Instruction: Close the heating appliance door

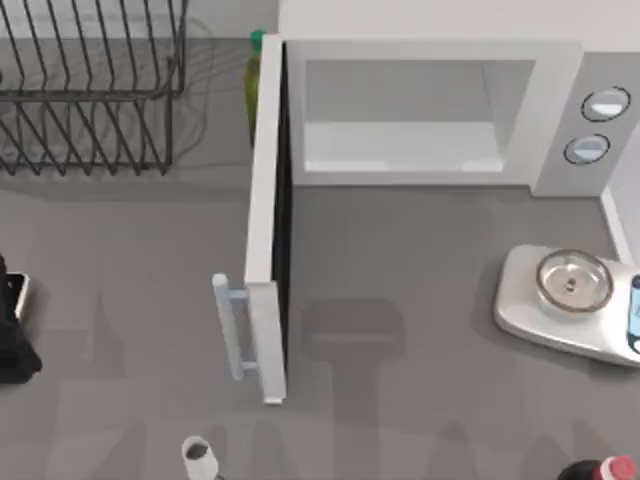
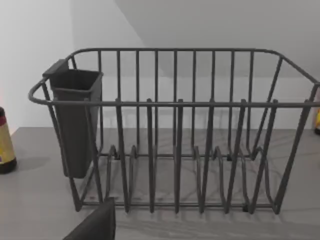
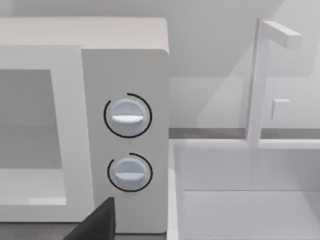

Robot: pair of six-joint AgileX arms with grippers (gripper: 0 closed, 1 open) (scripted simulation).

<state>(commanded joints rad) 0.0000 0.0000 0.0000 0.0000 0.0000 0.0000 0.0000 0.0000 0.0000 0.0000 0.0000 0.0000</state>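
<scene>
Could not tell either pincer's state; risked pushing the wide-open door (image 1: 264, 230) by its handle (image 1: 232, 325), swinging it further from the microwave (image 1: 560, 90).

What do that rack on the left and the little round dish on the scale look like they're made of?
The dish rack looks like thin metal wire with a dark matte coating: slim bent rods, no shine. The round plate on the scale looks like polished steel, silvery with bright reflections. It's a rendered scene, so both are guesses.

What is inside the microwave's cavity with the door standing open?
The microwave cavity shows bare pale floor and walls; nothing sits on the visible part. The door stands swung out toward the front. The cavity's near-side ceiling and left inner wall are hidden by the casing.
</scene>
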